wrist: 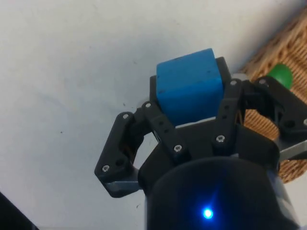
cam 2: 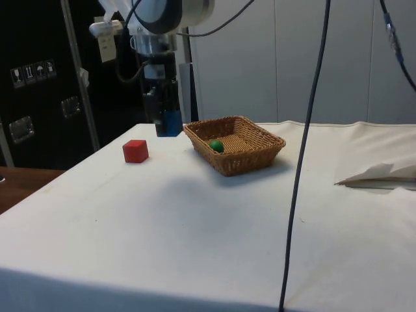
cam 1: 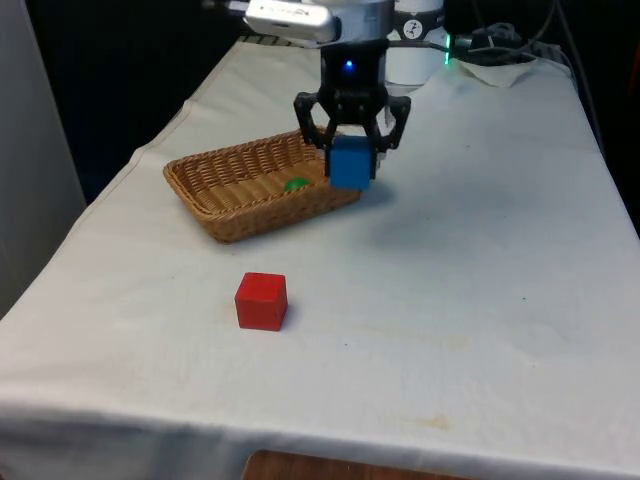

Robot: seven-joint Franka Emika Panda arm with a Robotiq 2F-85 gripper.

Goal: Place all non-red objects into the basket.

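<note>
Gripper: the gripper [cam 1: 351,150] is clamping the blue cube [cam 1: 351,163] between its fingers, carrying it clear of the cloth.
Cube position: it is hanging just at the wicker basket [cam 1: 215,205]'s rim, at about 3 o'clock of the basket in the front view.
Handling: judged a light, rigid block with flat faces; opposite flat sides are offering the surest hold, and slip risk is looking low.
Basket contents: a green ball [cam 1: 296,185] is lying inside.
Remaining: the red cube [cam 1: 262,301] is sitting at 6 o'clock of the basket, well apart.
Surface: the white cloth [cam 1: 480,260] is lying slightly wrinkled, giving soft footing.
Room: a cable [cam 2: 305,156] is hanging across the side view.
</note>
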